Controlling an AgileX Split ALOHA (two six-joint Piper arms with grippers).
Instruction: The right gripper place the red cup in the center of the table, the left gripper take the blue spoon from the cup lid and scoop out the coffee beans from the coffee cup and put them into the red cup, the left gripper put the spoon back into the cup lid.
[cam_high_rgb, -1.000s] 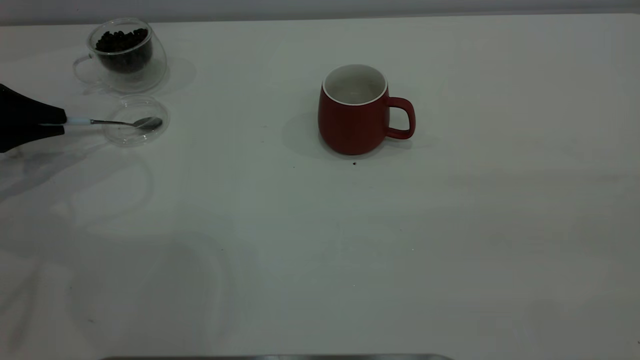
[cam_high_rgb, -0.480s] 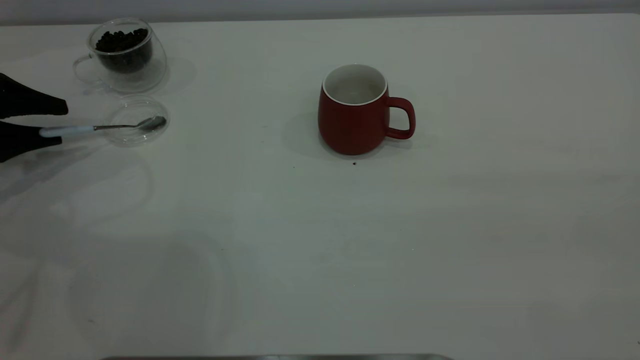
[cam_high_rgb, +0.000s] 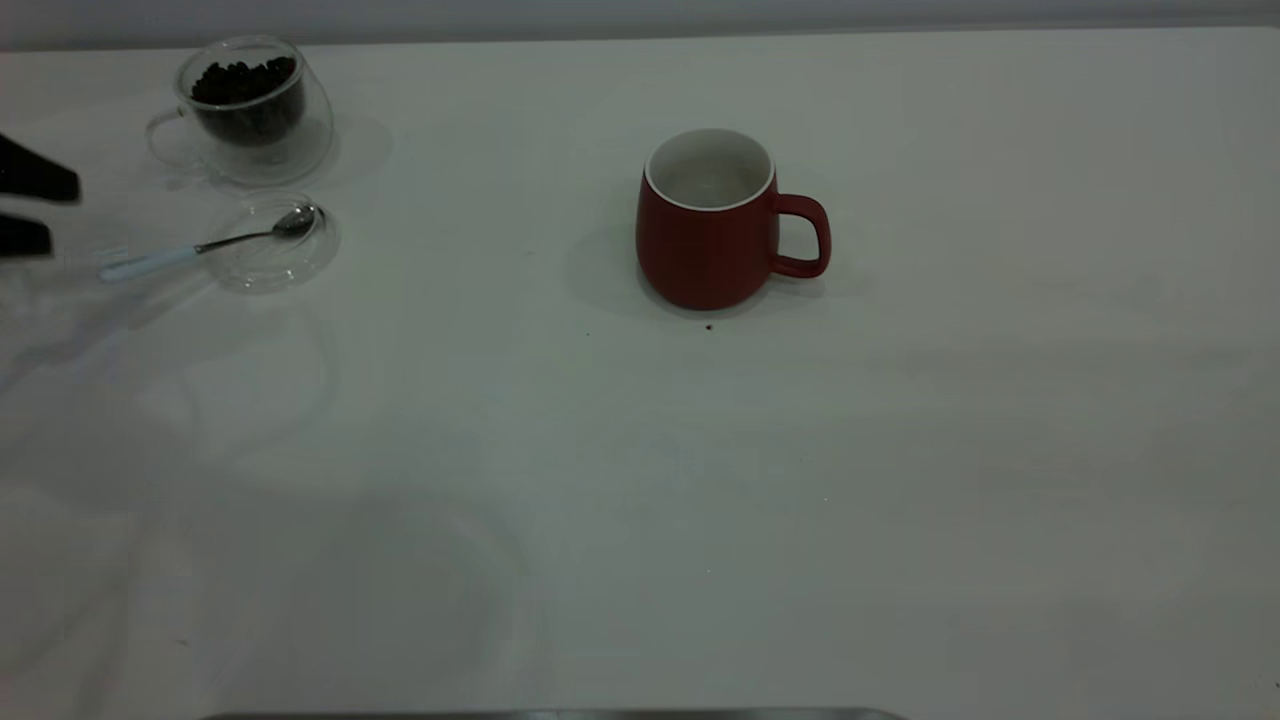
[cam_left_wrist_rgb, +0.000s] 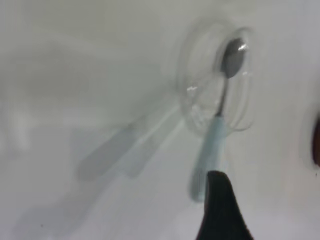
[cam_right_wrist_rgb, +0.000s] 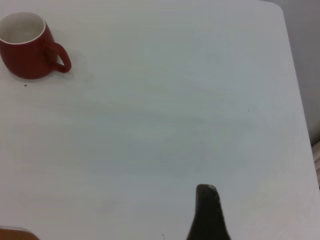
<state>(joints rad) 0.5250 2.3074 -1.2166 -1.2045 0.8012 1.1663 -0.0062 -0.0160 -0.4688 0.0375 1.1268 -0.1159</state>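
Two left end effector (cam_high_rgb: 28, 210) fingers now stand apart, having let go and backed off from the blue spoon (cam_high_rgb: 205, 245), which now rests with its bowl in the cup lid (cam_high_rgb: 272, 262), beside the coffee cup (cam_high_rgb: 250, 110), so the task looks finished.

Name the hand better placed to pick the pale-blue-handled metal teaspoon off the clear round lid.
Left. The open left hand sits just beyond the teaspoon, whose handle juts off the lid toward it. The right hand is far off, past the dark red ceramic mug.
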